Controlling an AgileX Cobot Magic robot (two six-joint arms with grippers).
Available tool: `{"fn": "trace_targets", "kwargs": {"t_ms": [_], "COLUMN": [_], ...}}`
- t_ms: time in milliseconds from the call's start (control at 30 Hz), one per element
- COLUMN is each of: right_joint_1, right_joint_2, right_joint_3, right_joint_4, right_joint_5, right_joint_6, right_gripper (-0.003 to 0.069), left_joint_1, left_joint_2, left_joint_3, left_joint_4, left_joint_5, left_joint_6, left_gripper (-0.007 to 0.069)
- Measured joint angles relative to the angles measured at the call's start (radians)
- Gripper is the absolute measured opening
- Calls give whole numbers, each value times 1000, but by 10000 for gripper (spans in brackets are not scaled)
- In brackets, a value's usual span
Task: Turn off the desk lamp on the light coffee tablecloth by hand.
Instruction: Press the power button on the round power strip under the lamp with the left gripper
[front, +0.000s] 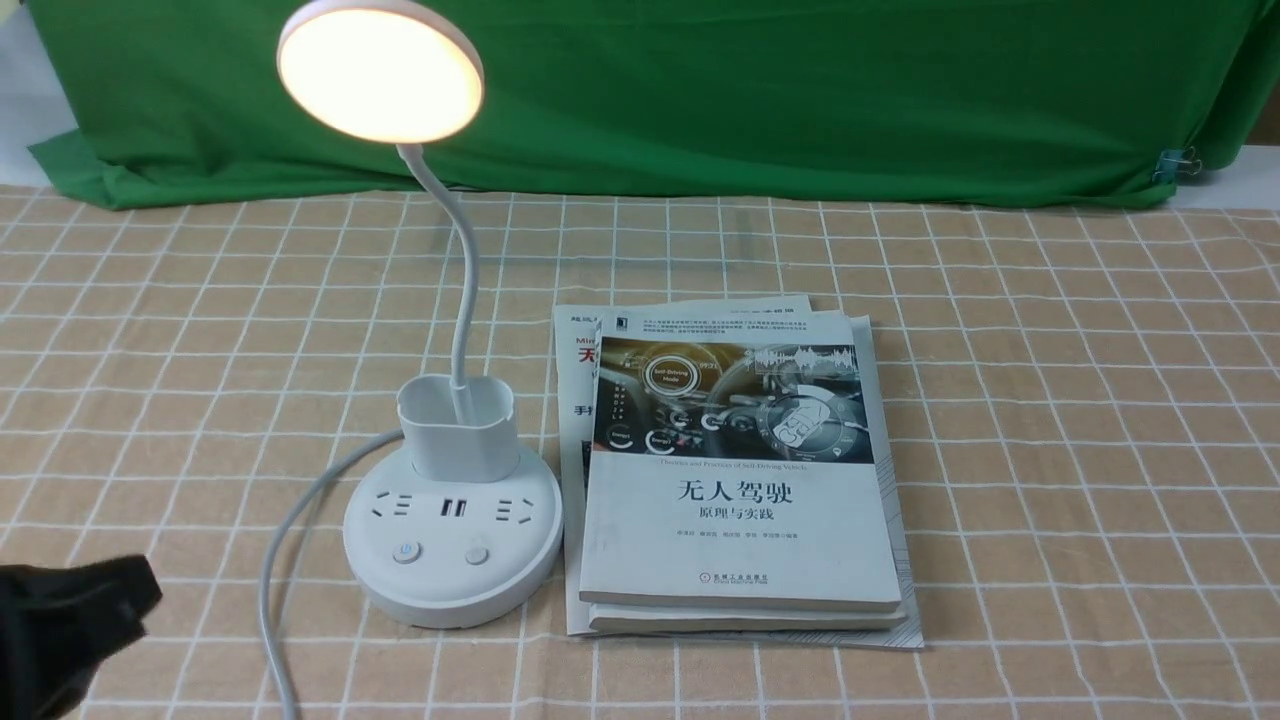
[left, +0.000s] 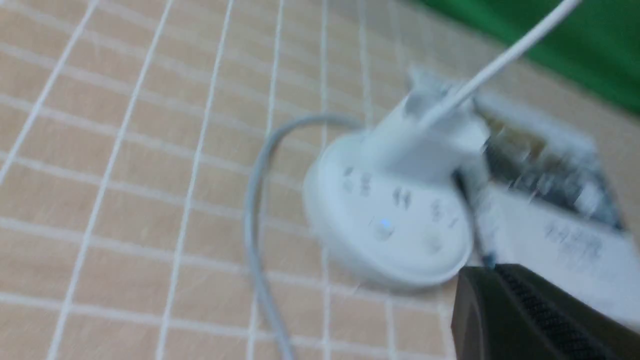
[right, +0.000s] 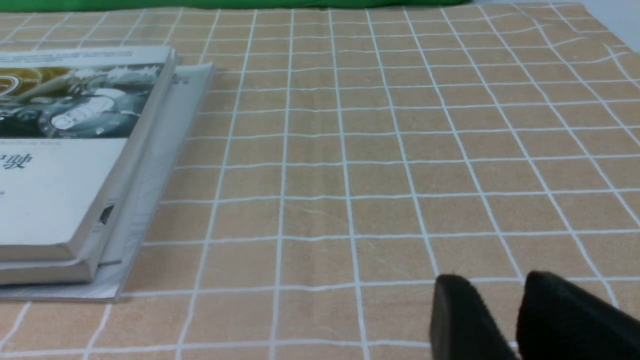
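The white desk lamp stands on the light coffee tablecloth (front: 1050, 400), left of centre. Its disc head (front: 380, 70) glows warm. Its round base (front: 452, 545) carries sockets and two buttons; the left button (front: 406, 552) shows a blue light. My left gripper (front: 135, 595) is a black shape at the lower left edge, left of the base and apart from it. The blurred left wrist view shows the base (left: 390, 225) just beyond my left gripper (left: 480, 272), whose jaws show no gap. My right gripper (right: 497, 285) hangs over bare cloth, its jaws a little apart and empty.
A stack of books (front: 740, 520) lies right beside the lamp base, also in the right wrist view (right: 60, 165). The lamp's white cord (front: 290, 520) curves from the base toward the front edge. A green backdrop cloth (front: 800, 90) hangs at the far side.
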Motion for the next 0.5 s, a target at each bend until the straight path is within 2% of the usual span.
{"fn": "trace_targets", "kwargs": {"t_ms": [167,267,400,433,500], "right_joint_1": [0,0,0,0,0], "right_joint_2": [0,0,0,0,0], "right_joint_3": [0,0,0,0,0], "right_joint_4": [0,0,0,0,0], "right_joint_5": [0,0,0,0,0], "right_joint_6": [0,0,0,0,0], "right_gripper": [243,243,243,243,243], "left_joint_1": [-2,-40,-155,-223,-297], "left_joint_2": [290,468,624,685,755], "left_joint_3": [-141,-218,-312,-363,-427], "left_joint_4": [112,142,176,194,199], "left_joint_5": [180,202,221,234,251], "left_joint_6": [23,25,16,-1,-4], "left_gripper": [-2,-2,-7,-8,-8]}}
